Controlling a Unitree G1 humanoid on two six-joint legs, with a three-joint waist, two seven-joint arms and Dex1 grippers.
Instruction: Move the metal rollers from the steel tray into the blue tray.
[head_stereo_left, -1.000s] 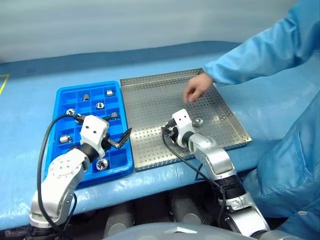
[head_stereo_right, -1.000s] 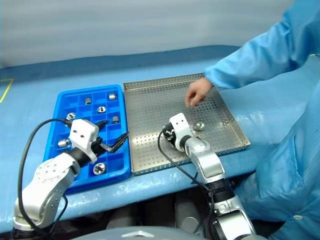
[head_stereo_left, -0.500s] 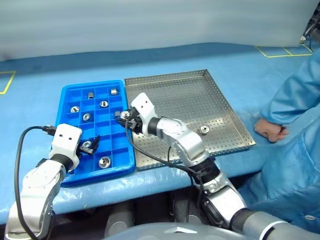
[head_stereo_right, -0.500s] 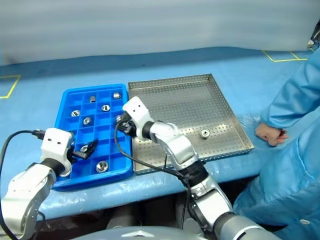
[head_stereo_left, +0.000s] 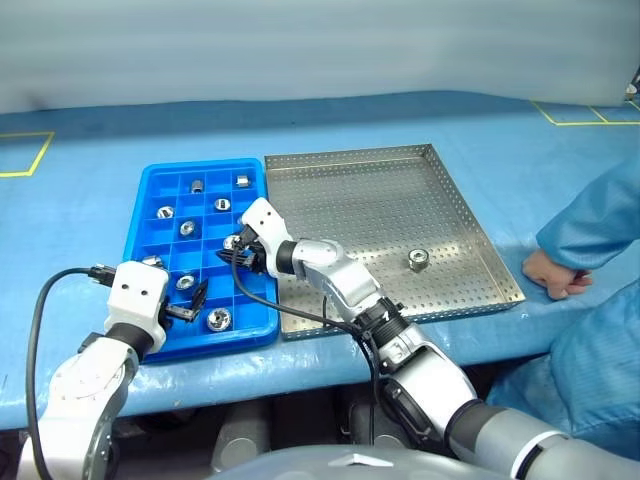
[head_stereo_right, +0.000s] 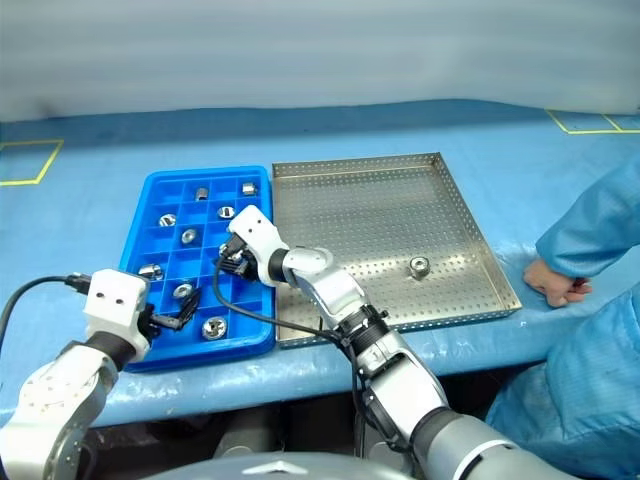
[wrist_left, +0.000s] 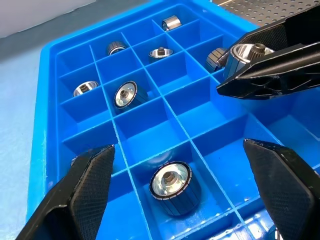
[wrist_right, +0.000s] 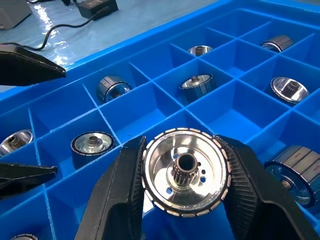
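Head views: right gripper (head_stereo_left: 238, 256) clamped on one of the metal rollers (wrist_right: 185, 172), hanging over the right-hand column of the blue tray (head_stereo_left: 150, 190), mid-way along it. Left gripper (head_stereo_left: 190, 303) spread wide, empty, low over the near cells beside a parked roller (head_stereo_left: 218, 320). One more roller (head_stereo_left: 417, 260) lying on the steel tray (head_stereo_left: 350, 160), toward its right rim. Several rollers sitting in blue cells already. Person's hand (head_stereo_left: 553, 273) resting on the blue surface (head_stereo_left: 90, 120) just off the steel tray's right edge, blue sleeve (head_stereo_left: 600, 220) above it.

Left wrist view: own fingers (wrist_left: 85, 187) far apart, nothing between them; filled cell directly ahead. Right gripper's black fingers reaching in with the carried roller above the grid.

Right wrist view: roller pinched flat between both pads, hole facing camera, empty cell right below; neighbours on several sides occupied.

Step, by judgement: placement phase, carry done, release not yet made. Next move needs a short drop into the empty cell, centred between dividers, then opening. Risks: landing on a divider wall, or clipping the left gripper's fingertips, which sit near. Afterwards one roller left to fetch, close to the person's hand.
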